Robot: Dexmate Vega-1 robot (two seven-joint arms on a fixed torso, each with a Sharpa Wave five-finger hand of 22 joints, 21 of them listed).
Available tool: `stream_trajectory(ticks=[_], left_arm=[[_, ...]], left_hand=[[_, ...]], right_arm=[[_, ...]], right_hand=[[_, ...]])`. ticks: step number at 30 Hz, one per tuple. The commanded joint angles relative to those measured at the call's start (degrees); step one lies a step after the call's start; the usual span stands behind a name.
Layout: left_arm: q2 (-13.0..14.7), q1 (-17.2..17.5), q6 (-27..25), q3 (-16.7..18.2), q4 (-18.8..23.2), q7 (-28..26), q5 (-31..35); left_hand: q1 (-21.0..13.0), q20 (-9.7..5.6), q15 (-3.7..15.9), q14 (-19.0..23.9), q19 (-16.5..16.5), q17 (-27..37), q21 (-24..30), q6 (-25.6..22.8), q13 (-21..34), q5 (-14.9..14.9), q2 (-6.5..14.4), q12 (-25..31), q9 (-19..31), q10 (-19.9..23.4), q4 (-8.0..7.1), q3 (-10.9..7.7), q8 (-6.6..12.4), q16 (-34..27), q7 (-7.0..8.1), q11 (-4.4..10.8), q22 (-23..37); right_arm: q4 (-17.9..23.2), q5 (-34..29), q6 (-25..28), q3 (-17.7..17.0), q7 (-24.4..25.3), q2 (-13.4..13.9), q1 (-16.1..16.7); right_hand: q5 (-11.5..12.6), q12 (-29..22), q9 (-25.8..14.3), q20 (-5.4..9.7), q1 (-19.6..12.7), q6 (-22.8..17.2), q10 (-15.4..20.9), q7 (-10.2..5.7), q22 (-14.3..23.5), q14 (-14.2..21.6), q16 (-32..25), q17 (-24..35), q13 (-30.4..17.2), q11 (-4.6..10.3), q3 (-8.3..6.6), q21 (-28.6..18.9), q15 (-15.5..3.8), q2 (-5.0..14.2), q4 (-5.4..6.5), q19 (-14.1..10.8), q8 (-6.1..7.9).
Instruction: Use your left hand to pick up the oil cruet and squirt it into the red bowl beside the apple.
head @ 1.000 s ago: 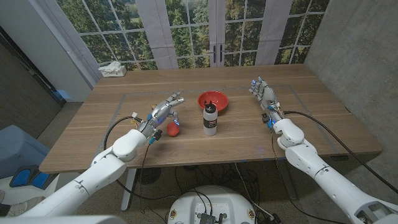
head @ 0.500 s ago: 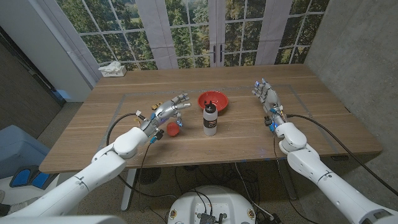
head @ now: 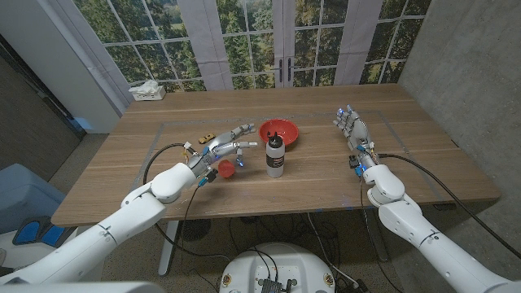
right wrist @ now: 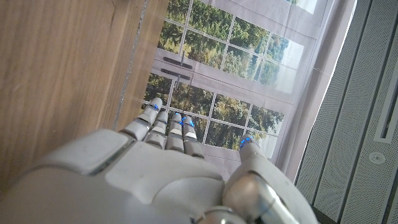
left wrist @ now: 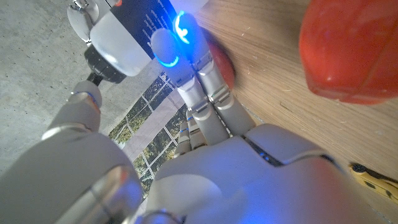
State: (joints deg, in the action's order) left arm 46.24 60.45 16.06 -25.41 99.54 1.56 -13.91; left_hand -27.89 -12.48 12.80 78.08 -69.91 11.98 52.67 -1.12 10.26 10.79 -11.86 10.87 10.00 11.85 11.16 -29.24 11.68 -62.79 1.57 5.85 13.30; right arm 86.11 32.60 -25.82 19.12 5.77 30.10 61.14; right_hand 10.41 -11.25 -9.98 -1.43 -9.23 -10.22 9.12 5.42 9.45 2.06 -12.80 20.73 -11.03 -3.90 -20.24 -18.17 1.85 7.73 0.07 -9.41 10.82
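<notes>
Reaching over the apple [head: 225, 168], my left robot hand [head: 225, 146] has slid across the bench [head: 309, 183] toward the oil cruet [head: 275, 155] in the last second, so the grasp is near. Its fingers [left wrist: 186, 68] are spread, holding nothing, tips just beside the upright cruet, in front of the red bowl [head: 278, 131].

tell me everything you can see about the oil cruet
The oil cruet is a squeeze bottle with a clear or whitish body, a dark label and a black cap. It stands upright on the wooden table, just in front of the red bowl. The left hand reaches toward it, fingertips close, contact unclear.
</notes>
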Motion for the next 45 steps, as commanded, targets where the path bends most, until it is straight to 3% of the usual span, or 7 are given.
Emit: stream_trajectory(ticks=[1,13,31,39,45], left_arm=[[0.68,-2.63,-0.94,-2.13,0.03,3.28,1.34],[1.02,-5.66,-1.45,-4.17,-0.77,7.43,2.04],[-0.25,-9.69,-2.11,-7.16,-3.97,12.01,2.32],[-1.69,-11.53,-1.48,-8.63,-6.17,14.24,1.76],[-2.97,-12.83,-1.02,-9.58,-8.05,15.77,1.02]], left_hand=[[-1.43,0.22,-0.25,-0.36,0.53,0.13,-0.17,0.37,0.25,-0.15,-0.11,0.06,0.25,-0.02,0.09,1.05,-0.18,0.29,0.75,0.83,-0.24],[-4.41,0.28,-0.22,-1.94,1.83,0.07,-0.79,1.26,0.29,0.06,-0.38,-0.08,0.3,-0.48,0.08,4.78,-0.36,1.06,1.57,1.22,-0.83],[-8.41,0.26,-0.06,-1.96,2.19,-0.52,-1.15,0.89,0.29,0.53,0.31,0.17,0.33,0.3,-0.17,7.43,-0.02,2.06,1.56,1.46,-1.53],[-10.48,0.36,-0.03,-1.71,2.42,-0.72,-1.39,-1.34,0.29,0.77,0.75,0.37,0.35,1.59,-0.66,8.97,0.63,2.96,4.32,2.12,-1.87],[-11.18,0.35,-0.01,-1.47,2.51,-0.68,-1.45,-1.69,0.29,0.9,1.09,0.45,0.34,2.13,-0.84,9.38,0.59,3.25,5.07,2.46,-1.93]], right_arm=[[1.45,-0.33,-1.25,-0.95,1.41,0.04,2.4],[2.0,-1.09,-2.25,-1.54,2.57,-0.29,3.51],[3.04,-2.5,-3.47,-2.19,4.41,-0.73,5.26],[3.6,-2.69,-3.6,-2.62,4.96,-0.69,5.97],[3.59,-2.86,-3.88,-2.86,5.33,-0.89,6.27]], right_hand=[[0.21,-0.3,-0.35,0.0,-0.31,-0.68,0.55,0.13,0.34,0.29,-0.19,-0.11,-0.14,0.12,0.16,0.48,0.19,0.14,0.07,-0.58,0.24],[0.21,-0.34,-0.35,-0.13,-0.27,-0.87,0.78,0.26,0.35,0.47,-0.24,-0.24,-0.13,0.01,0.19,0.8,0.35,0.13,-0.03,-0.75,0.27],[0.2,-0.37,-0.35,-0.28,-0.28,-1.11,1.07,0.43,0.36,0.82,-0.32,-0.46,-0.13,-0.14,0.23,1.24,0.72,0.0,-0.27,-0.96,0.29],[0.19,-0.39,-0.35,-0.34,-0.26,-1.19,1.2,0.51,0.36,0.9,-0.32,-0.55,-0.13,-0.19,0.27,1.42,0.75,-0.08,-0.35,-1.02,0.29],[0.18,-0.41,-0.35,-0.38,-0.24,-1.3,1.33,0.56,0.36,0.96,-0.33,-0.61,-0.12,-0.27,0.29,1.57,0.82,-0.11,-0.41,-1.08,0.32]])
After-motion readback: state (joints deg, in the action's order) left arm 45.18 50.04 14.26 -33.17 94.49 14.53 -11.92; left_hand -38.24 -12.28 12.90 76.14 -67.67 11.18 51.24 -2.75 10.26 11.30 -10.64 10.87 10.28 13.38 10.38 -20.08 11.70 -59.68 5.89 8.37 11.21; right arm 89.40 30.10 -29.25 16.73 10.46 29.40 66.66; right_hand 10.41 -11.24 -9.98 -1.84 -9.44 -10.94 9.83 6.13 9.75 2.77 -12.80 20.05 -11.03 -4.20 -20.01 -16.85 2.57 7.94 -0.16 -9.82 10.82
